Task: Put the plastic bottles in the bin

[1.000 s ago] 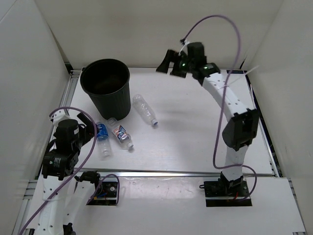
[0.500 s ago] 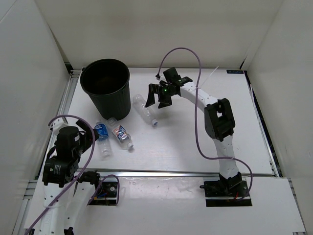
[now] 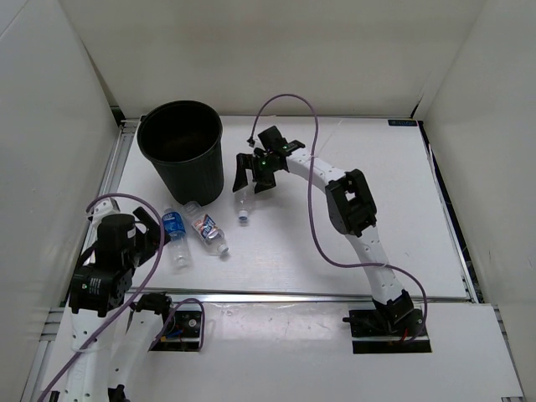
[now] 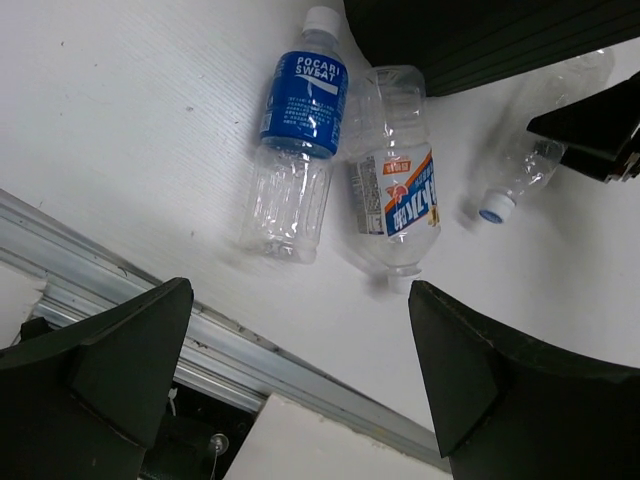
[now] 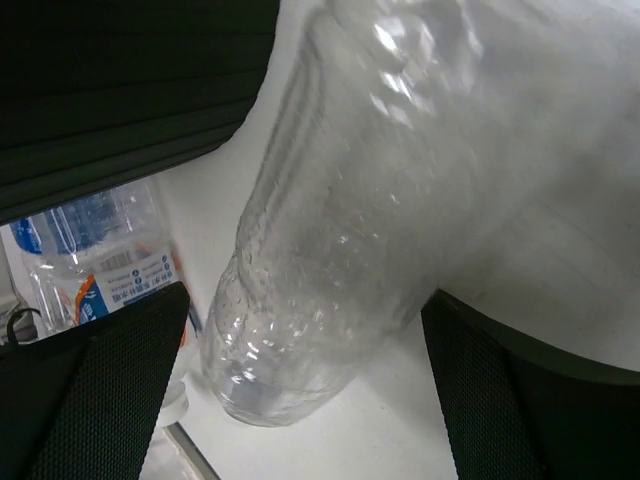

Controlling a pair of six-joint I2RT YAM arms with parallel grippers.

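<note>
The plain clear bottle (image 3: 243,201) lies on the table right of the black bin (image 3: 182,155), cap toward the front. My right gripper (image 3: 253,174) is open, and in the right wrist view (image 5: 310,395) its fingers stand wide on either side of the bottle (image 5: 340,250) without touching it. The blue-label bottle (image 3: 175,235) and the red-white-blue-label bottle (image 3: 207,228) lie side by side in front of the bin. My left gripper (image 3: 149,228) is open and empty, just left of them. No orange bottle is in view.
The left wrist view shows the blue-label bottle (image 4: 297,150), the red-white-blue one (image 4: 395,195), the clear one (image 4: 525,165) and the bin's base (image 4: 470,40). A metal rail (image 4: 150,310) runs along the table's near edge. White walls enclose the table.
My right arm has swung down and left from high at the back onto the clear bottle. The bottle has turned, so its cap now points to the front. The left arm has barely shifted.
</note>
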